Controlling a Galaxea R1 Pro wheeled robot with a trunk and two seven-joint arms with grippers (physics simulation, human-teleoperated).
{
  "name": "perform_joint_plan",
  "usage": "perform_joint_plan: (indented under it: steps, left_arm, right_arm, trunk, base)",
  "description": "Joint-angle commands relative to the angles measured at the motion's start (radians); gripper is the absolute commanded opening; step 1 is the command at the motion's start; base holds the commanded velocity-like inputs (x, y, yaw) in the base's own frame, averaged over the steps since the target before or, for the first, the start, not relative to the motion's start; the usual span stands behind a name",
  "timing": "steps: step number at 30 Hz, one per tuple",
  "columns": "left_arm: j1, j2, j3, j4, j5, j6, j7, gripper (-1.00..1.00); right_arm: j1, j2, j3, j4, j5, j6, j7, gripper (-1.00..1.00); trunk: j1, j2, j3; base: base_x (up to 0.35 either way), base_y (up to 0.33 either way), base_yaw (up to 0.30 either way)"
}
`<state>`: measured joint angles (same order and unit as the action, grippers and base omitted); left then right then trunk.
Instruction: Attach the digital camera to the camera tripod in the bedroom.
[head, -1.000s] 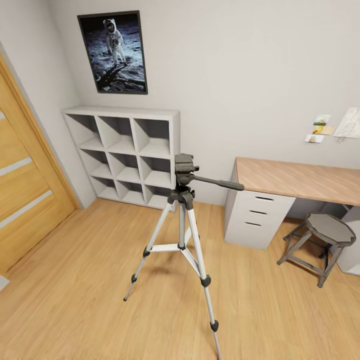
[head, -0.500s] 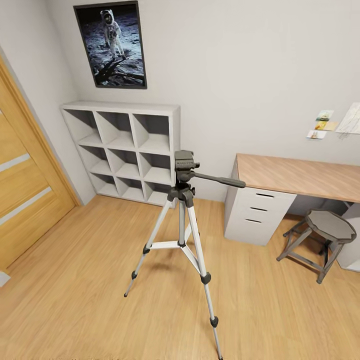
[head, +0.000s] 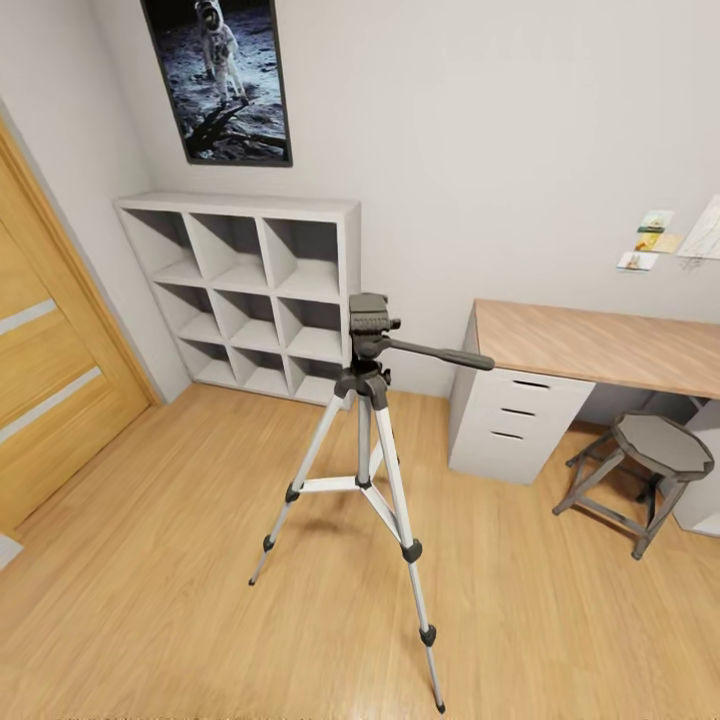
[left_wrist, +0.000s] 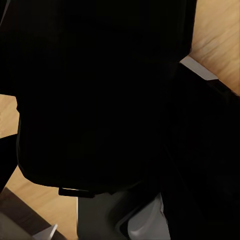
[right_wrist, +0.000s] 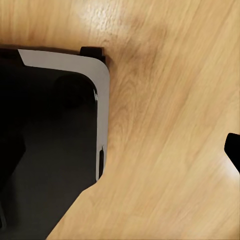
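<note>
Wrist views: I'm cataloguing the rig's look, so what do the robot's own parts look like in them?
The right wrist view shows a glossy black body with a rounded corner and a pale grey band along its edge, above the wood floor. A small black tip pokes in at one side. In the left wrist view, black shapes carry a pale grey trim. I can't make out cables, markings or separate fingers.

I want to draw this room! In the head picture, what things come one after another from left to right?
Oak door → grey cube shelves → camera tripod → desk → stool.
</note>
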<state>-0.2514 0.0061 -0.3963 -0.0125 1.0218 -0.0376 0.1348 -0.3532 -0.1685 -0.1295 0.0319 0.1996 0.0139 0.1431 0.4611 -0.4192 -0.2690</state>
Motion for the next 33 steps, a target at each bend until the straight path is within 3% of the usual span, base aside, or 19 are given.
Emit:
perform_joint_plan:
  steps: [1, 33]
  left_arm:
    - [0.0, 0.0, -0.009, -0.001, 0.006, -0.001, 0.003, -1.0]
    - [0.0, 0.0, -0.009, -0.001, 0.006, -0.001, 0.003, -1.0]
  right_arm:
    - [-0.001, -0.001, -0.009, 0.002, 0.01, 0.001, 0.003, 1.0]
    - [-0.001, -0.001, -0.009, 0.002, 0.01, 0.001, 0.003, 1.0]
  trunk:
    - [0.0, -0.002, -0.003]
    - [0.0, -0.002, -0.054]
  base:
    - [0.0, 0.0, 0.0]
    - [0.0, 0.0, 0.0]
